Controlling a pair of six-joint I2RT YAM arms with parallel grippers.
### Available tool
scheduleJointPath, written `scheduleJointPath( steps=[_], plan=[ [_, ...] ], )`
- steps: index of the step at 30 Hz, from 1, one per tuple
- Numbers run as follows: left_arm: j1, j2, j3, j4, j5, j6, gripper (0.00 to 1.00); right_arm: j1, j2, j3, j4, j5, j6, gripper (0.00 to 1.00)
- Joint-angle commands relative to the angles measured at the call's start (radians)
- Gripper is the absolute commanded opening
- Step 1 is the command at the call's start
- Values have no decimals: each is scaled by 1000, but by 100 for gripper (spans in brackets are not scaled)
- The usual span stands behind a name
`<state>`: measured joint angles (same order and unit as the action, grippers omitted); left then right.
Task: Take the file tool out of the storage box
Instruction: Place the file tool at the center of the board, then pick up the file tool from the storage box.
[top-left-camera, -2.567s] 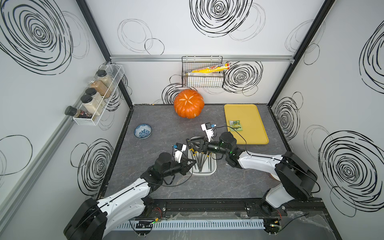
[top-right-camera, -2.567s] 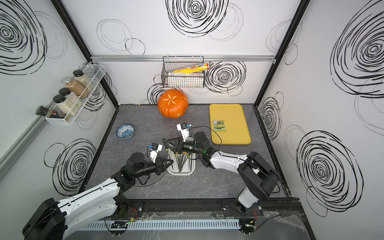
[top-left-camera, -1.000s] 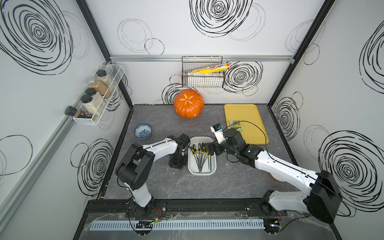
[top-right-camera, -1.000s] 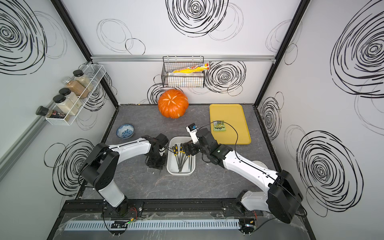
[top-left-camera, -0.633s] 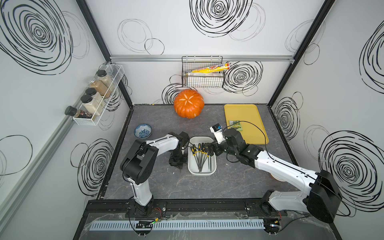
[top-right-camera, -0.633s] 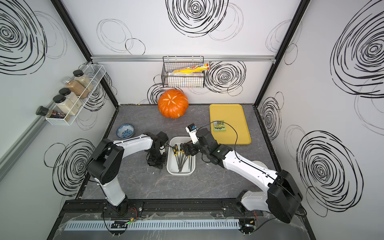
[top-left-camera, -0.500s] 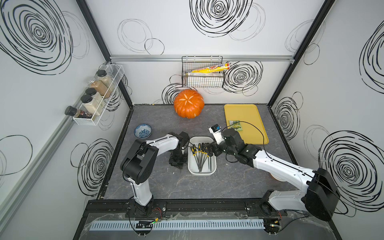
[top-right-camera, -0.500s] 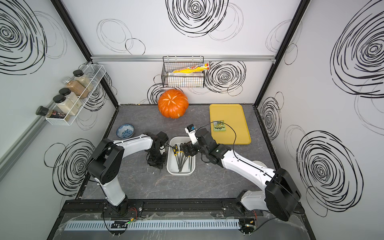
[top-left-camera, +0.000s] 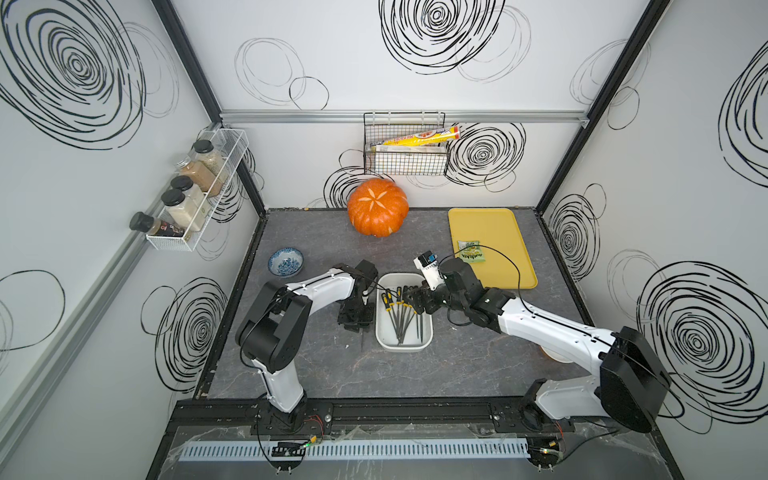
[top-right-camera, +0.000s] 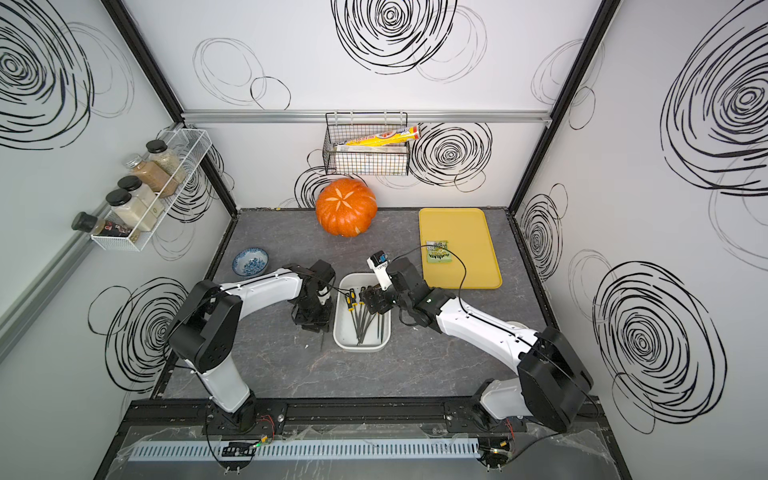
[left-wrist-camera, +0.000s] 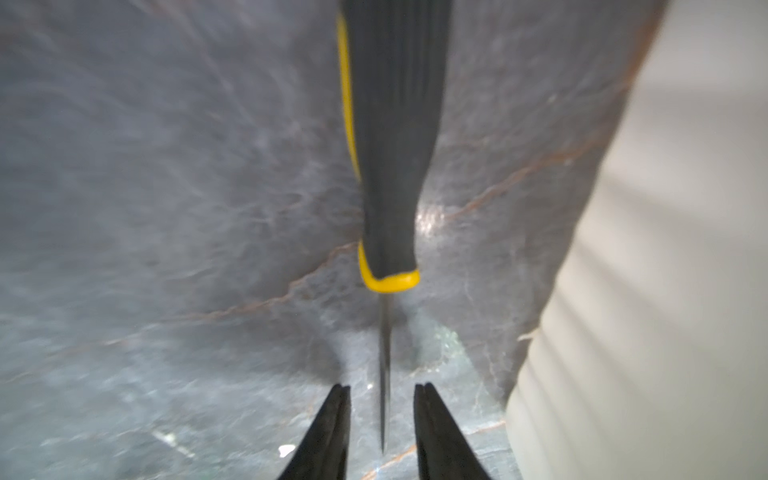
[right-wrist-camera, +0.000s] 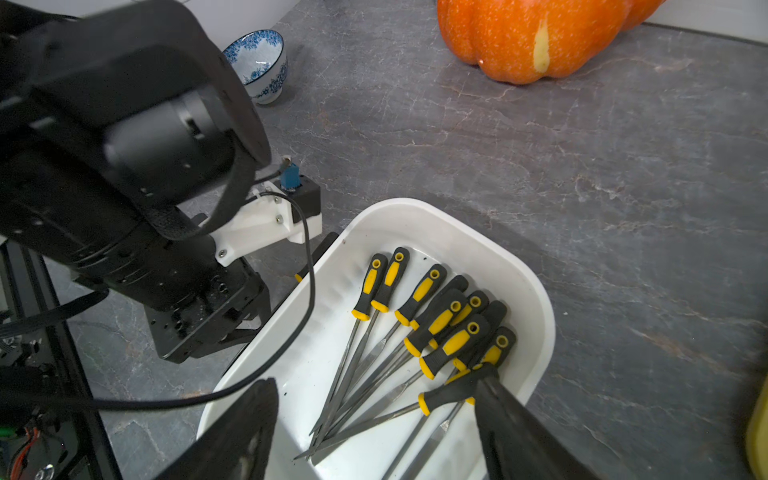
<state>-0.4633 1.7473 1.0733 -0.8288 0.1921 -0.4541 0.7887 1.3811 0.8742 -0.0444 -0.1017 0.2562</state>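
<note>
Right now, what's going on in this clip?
One file tool is already outside the storage box, apparently lying on the grey table just beside it. The left gripper is over it with jaws parted either side of the thin blade, not gripping. The right gripper hangs open over the box, where the other files lie in a heap.

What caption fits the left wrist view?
Left gripper open around a black-and-yellow file, above the tabletop beside the white storage box.
</note>
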Motion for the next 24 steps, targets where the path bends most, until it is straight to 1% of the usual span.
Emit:
scheduleJointPath(
  steps=[1,3,6,9,11,16,18,21,23,24],
  plan=[
    [18,-94,3,-4,-59,-21,36,2,61,2,30,-16,52,72],
    [21,-146,-1,-9,-73,-23,38,7,121,35,4,-8,66,66],
    [24,-235,-22,26,-71,-32,39,29,221,125,-96,83,78,63],
    [27,-335,-63,102,-74,-58,40,35,274,161,-115,113,97,60],
    [33,-417,-111,193,-58,-78,41,44,292,183,-121,119,97,55],
    [78,-632,-276,451,49,-121,42,55,339,251,-175,169,110,50],
    [89,-697,-370,590,140,-144,43,55,379,281,-199,179,116,48],
    [113,-776,-505,812,288,-229,45,55,451,340,-253,186,130,47],
    [115,-815,-599,955,315,-290,47,55,477,352,-256,197,136,47],
    [116,-826,-627,1014,331,-290,47,55,490,362,-264,208,137,47]
  ],
)
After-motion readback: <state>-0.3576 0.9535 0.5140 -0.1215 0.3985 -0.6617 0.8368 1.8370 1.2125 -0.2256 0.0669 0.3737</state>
